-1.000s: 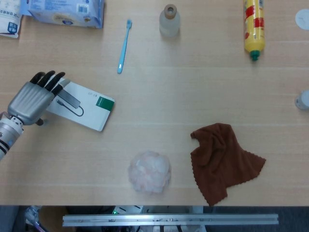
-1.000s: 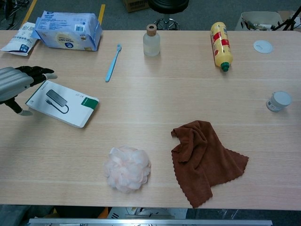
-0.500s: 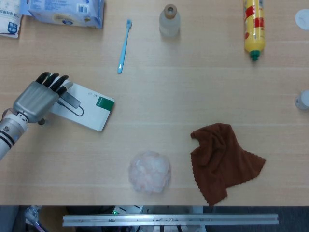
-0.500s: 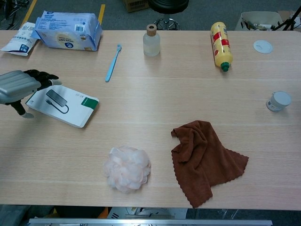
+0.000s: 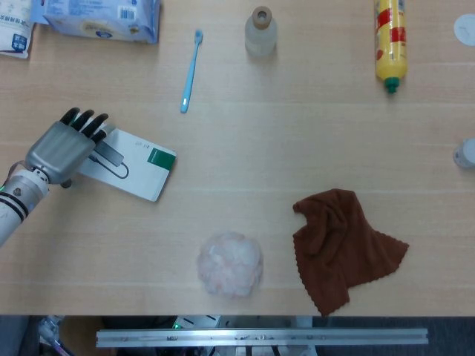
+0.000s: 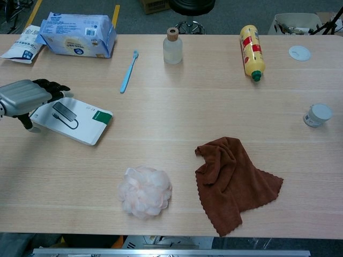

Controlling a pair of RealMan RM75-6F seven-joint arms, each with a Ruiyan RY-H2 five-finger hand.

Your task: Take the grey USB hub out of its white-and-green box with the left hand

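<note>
Pale wood table [image 5: 297, 133] carries the box [image 5: 130, 165], where the left robot hand [image 5: 61, 147] hovers with loosened fingers.

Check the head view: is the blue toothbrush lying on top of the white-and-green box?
No. The blue toothbrush lies on bare table, apart from the white-and-green box, which sits nearer the robot.

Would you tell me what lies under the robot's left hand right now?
The left hand covers the left end of the white-and-green box. The grey USB hub shows there; whether the fingers touch it cannot be seen.
</note>
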